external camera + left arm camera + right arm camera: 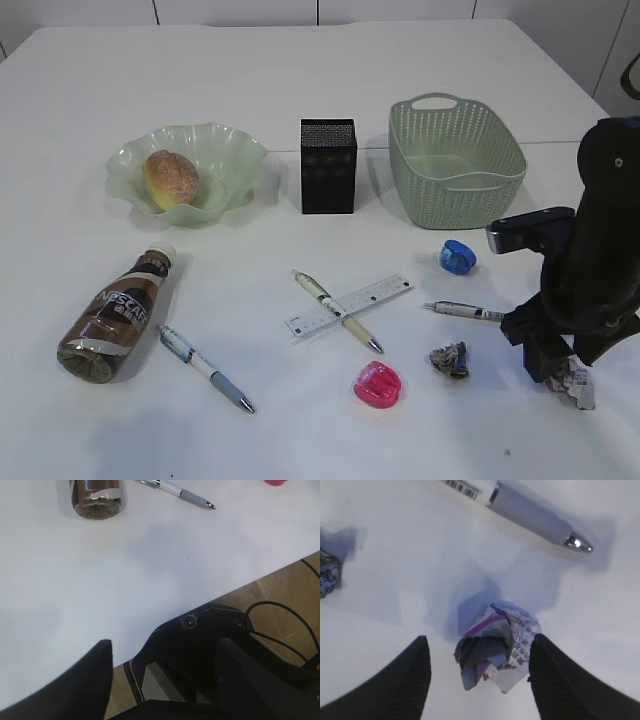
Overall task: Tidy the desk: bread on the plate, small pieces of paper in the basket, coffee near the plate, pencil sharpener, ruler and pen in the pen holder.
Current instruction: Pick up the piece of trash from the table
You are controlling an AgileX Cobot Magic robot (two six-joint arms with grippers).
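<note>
I am at the paper step. My right gripper [479,680] is open wide and low over the desk [300,80], and one crumpled paper wad [496,647] lies between its two fingers [400,685]; I judge they do not pinch it yet. The next move, I think, is to close on this wad, lift it, and carry it to the basket [455,160], which stands behind, well apart. The second wad [450,359] lies near on the left, and a pen [535,517] lies just beyond the first wad, so I must lift straight to avoid dragging it. The blue sharpener [458,256] sits on the way to the basket. My left gripper [160,680] is open and empty at the front edge of the desk. The bread [171,179] is already on the plate [235,160].
</note>
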